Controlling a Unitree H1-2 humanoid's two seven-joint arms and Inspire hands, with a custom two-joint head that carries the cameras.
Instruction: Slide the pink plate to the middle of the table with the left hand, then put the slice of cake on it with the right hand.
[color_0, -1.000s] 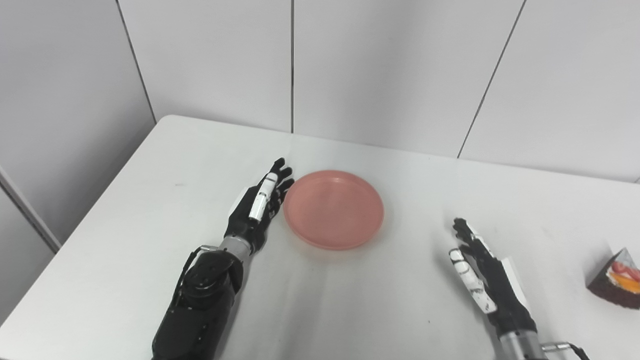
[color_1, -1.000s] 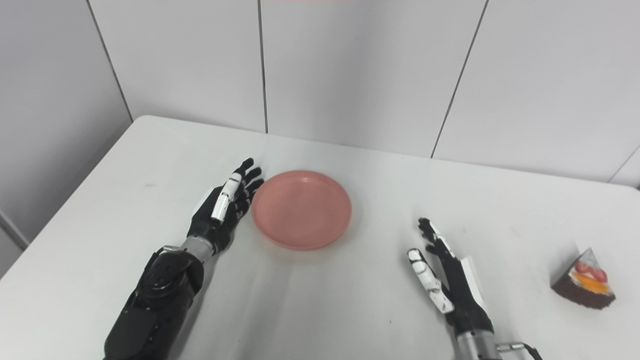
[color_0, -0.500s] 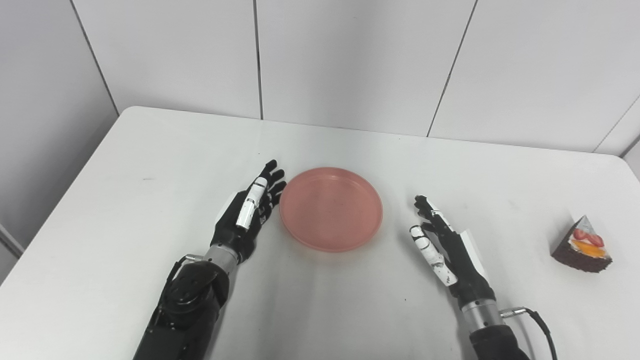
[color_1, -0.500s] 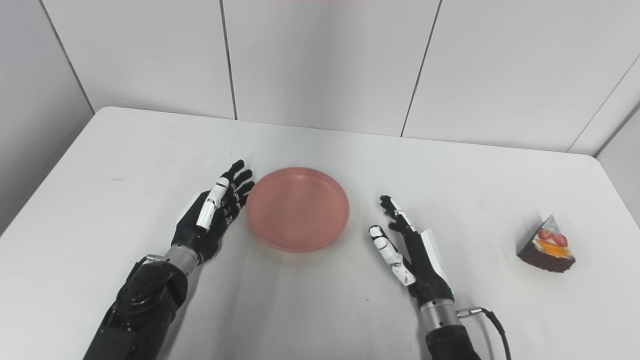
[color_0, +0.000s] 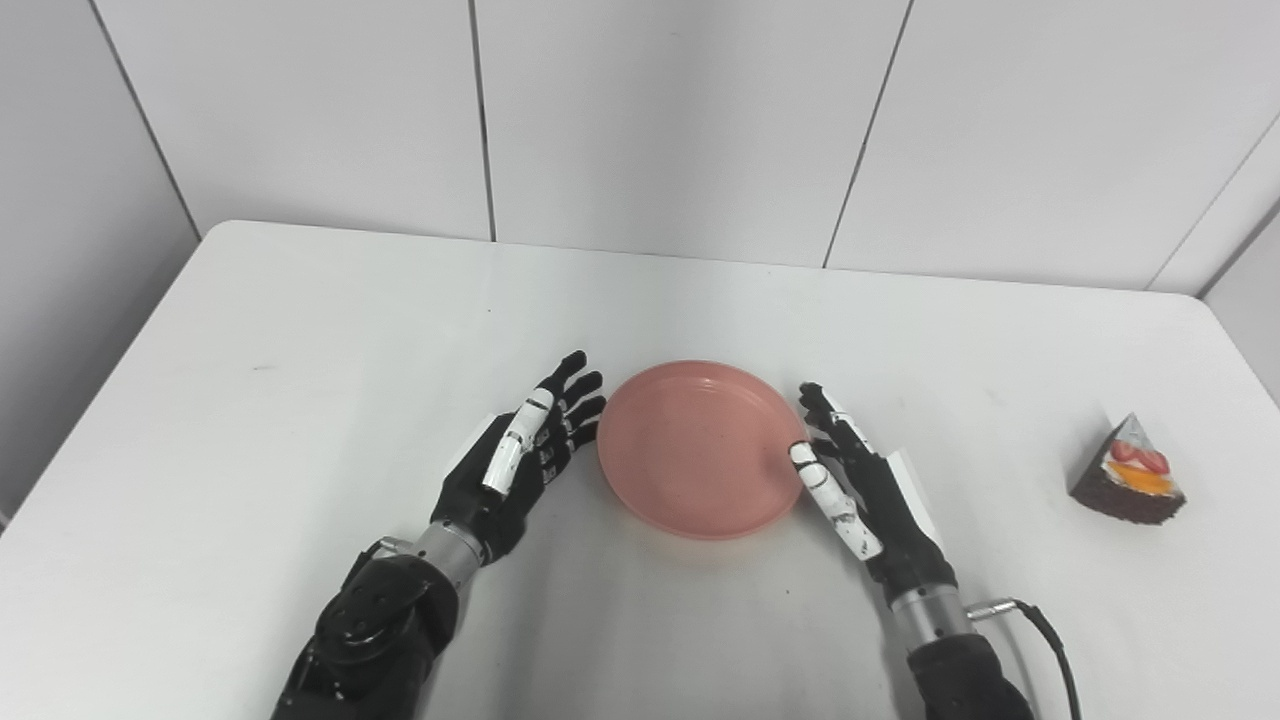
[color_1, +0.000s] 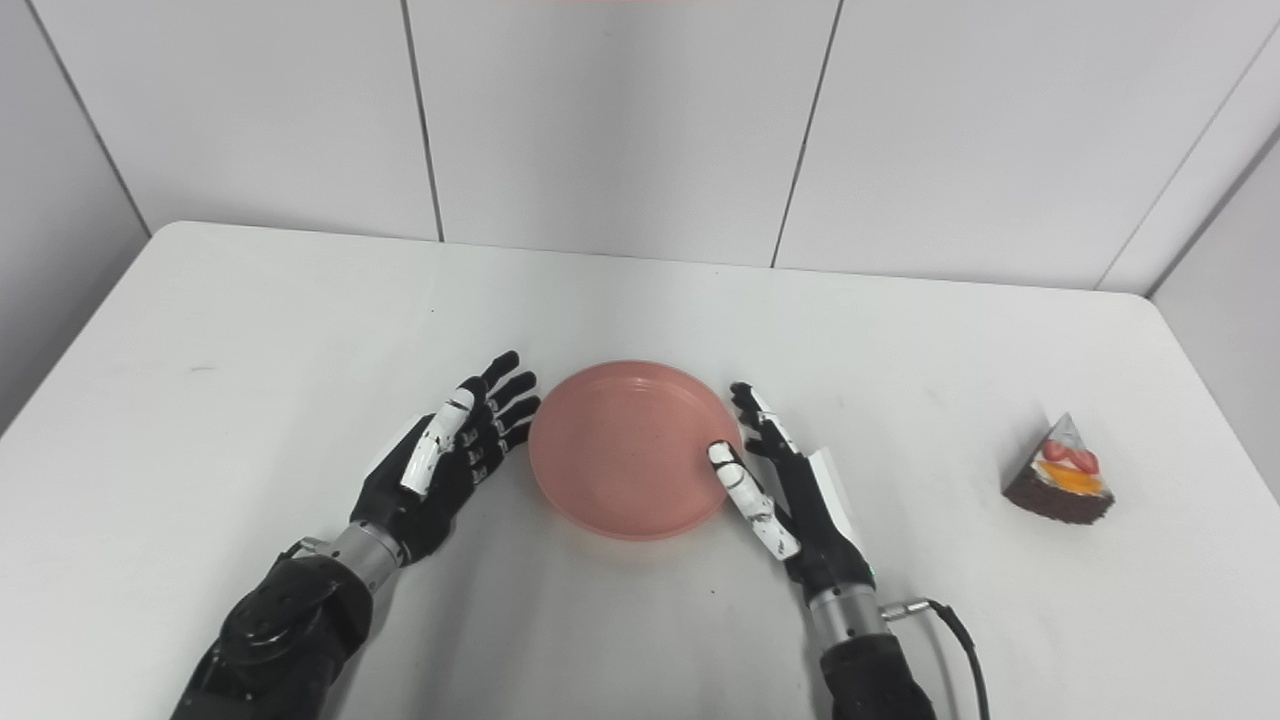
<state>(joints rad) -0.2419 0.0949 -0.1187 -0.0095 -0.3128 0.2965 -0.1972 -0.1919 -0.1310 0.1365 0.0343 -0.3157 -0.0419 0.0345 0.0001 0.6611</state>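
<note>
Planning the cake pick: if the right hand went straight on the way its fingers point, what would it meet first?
Probably nothing. The right hand, open beside the plate, points toward the far edge of the table; that way looks bare. The cake lies well off to its right, out of that line.

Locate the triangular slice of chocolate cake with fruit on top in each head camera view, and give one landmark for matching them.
Left eye view: the triangular slice of chocolate cake sits near the picture's right edge, on the white table.
Right eye view: the same slice appears further in from the right edge.
Shared landmark: the round pink plate between the two hands, well left of the cake in both.
</note>
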